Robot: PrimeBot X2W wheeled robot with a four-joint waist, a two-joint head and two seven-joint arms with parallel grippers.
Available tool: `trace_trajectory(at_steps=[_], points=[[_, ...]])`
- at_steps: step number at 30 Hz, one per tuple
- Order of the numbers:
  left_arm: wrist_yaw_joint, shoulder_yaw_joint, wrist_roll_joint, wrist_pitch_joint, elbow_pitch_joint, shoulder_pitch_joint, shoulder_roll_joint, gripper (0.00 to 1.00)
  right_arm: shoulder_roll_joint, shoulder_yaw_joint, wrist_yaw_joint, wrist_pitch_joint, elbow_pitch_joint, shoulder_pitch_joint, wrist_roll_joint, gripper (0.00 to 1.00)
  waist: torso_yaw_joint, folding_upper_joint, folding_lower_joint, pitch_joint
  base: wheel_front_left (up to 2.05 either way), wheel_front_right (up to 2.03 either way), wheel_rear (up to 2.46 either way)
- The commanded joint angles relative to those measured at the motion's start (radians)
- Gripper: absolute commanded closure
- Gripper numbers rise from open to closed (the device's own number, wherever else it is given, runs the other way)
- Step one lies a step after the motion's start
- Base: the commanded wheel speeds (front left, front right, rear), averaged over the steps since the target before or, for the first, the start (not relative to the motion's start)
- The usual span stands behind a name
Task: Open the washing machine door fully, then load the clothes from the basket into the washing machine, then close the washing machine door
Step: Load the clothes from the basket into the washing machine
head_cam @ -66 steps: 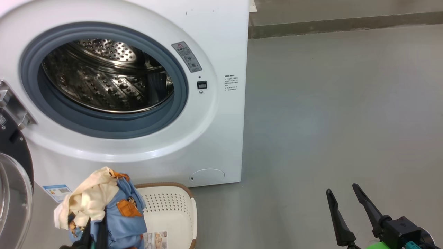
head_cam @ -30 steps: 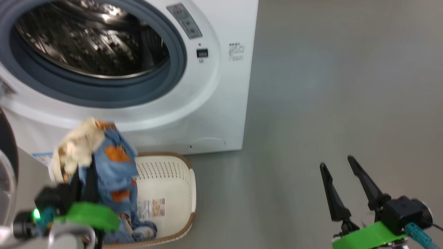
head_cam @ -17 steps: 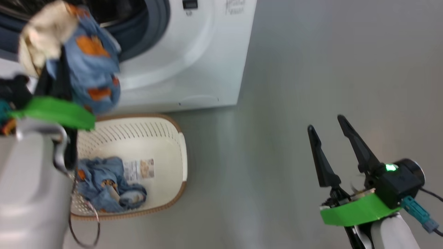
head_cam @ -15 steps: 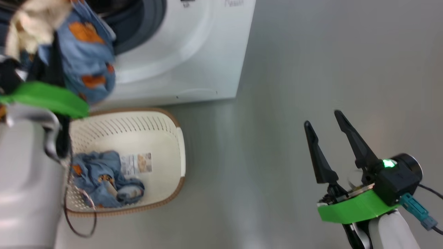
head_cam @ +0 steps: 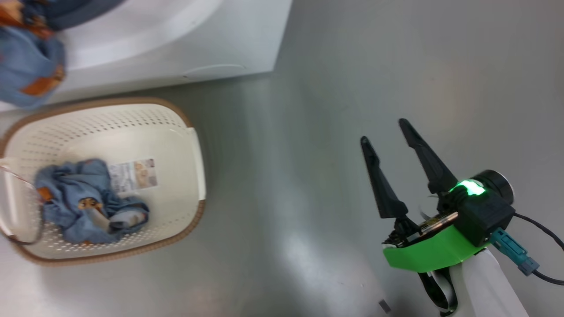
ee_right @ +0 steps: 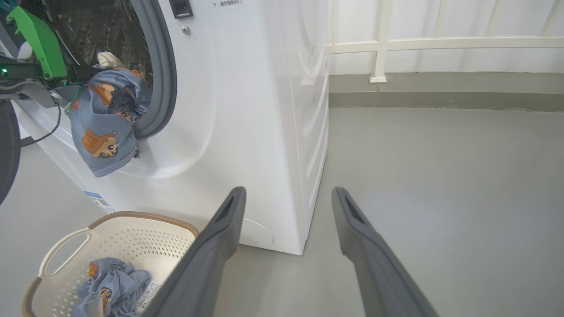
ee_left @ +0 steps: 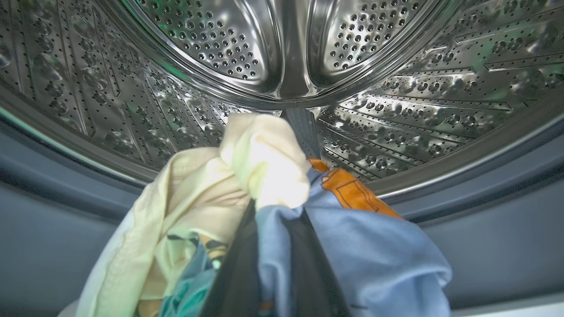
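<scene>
left end effector (ee_left: 273, 220): mine, clamped on the bundle, pointing into the drum.
right end effector (head_cam: 383, 130): fingers apart with nothing between them, over bare floor (head_cam: 308, 132) at 4 o'clock in the head view.
bundle (ee_left: 264, 176): cream cloth on top, blue printed garment draped toward 4 o'clock; it hangs at the mouth of the washer (ee_right: 246, 110), over the gasket (ee_right: 165, 88), and I judge it not yet inside.
drum (ee_left: 282, 44): bare steel ahead of me at 12 o'clock.
door (ee_right: 6, 154): swung wide, at 9 o'clock in the right wrist view.
heap (head_cam: 86, 202): blue clothes in the basket (head_cam: 194, 145), at 8 o'clock in the head view, just beside the sticker (head_cam: 132, 174).
handling: soft, light and limp; it will sag and trail from any grip, nothing to break, and a shallow pinch may slip.
where to grip: for the heap, I would pinch a raised, bunched fold near its middle, deep enough to catch several layers.
risk: a hanging end may snag on the gasket or fall outside when I let go.
</scene>
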Motion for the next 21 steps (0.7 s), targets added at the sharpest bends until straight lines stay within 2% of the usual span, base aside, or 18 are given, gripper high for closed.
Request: trace_trajectory(at_steps=[1, 6, 10, 15, 21], points=[[-0.002, 0.011, -0.014, 0.01, -0.018, -0.025, 0.068, 1.0, 0.004, 0.03, 0.003, -0.011, -0.019, 0.001, 0.01, 0.0, -0.059, -0.0001, 0.0, 0.06, 0.0, 0.0, 0.0], [-0.003, -0.013, -0.048, 0.053, -0.019, -0.103, 0.149, 1.0, 0.004, 0.059, 0.003, -0.011, -0.021, -0.022, 0.031, 0.0, -0.105, -0.0001, 0.0, 0.098, 0.0, 0.0, 0.0], [-0.003, -0.034, -0.034, 0.02, -0.027, -0.178, 0.206, 1.0, 0.004, 0.077, 0.003, -0.012, -0.025, -0.035, 0.049, 0.0, -0.133, -0.0001, 0.0, 0.126, 0.0, 0.0, 0.0], [0.002, -0.053, 0.015, -0.093, -0.032, -0.262, 0.239, 1.0, 0.004, 0.093, 0.003, -0.012, -0.025, -0.042, 0.065, 0.0, -0.152, -0.0001, 0.0, 0.148, 0.0, 0.0, 0.0], [0.042, -0.055, 0.071, -0.298, -0.026, -0.355, 0.251, 1.0, 0.004, 0.101, 0.003, -0.012, -0.024, -0.049, 0.074, 0.0, -0.16, -0.0001, 0.0, 0.16, 0.0, 0.0, 0.0]])
